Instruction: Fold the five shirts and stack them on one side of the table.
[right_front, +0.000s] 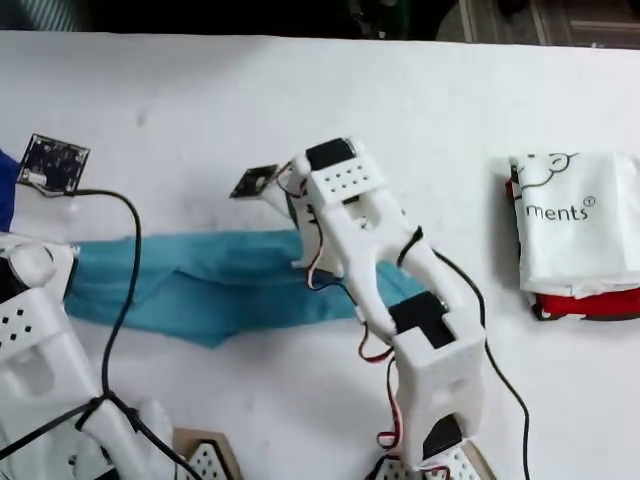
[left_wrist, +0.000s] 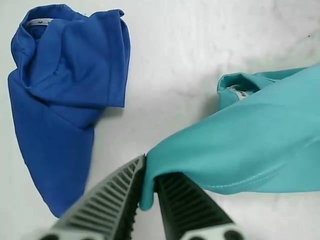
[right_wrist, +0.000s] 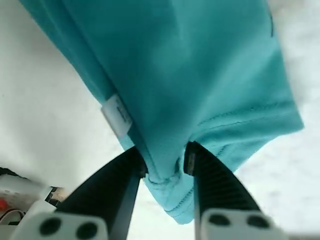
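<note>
Teal shirt (left_wrist: 250, 145) is clamped at both ends: left fingers (left_wrist: 112, 192) closed on one edge, right fingers (right_wrist: 117, 182) closed on a hem fold. Advised: hold it taut, lower both ends together. Beyond the left fingers lies a crumpled blue shirt (left_wrist: 60, 90); folded stack (right_front: 575, 235) sits well apart from the right fingers.

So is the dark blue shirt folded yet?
No, the dark blue shirt lies crumpled in a loose heap on the table.

white tbl (right_front: 450, 110), dark room (right_front: 250, 15) behind
</note>
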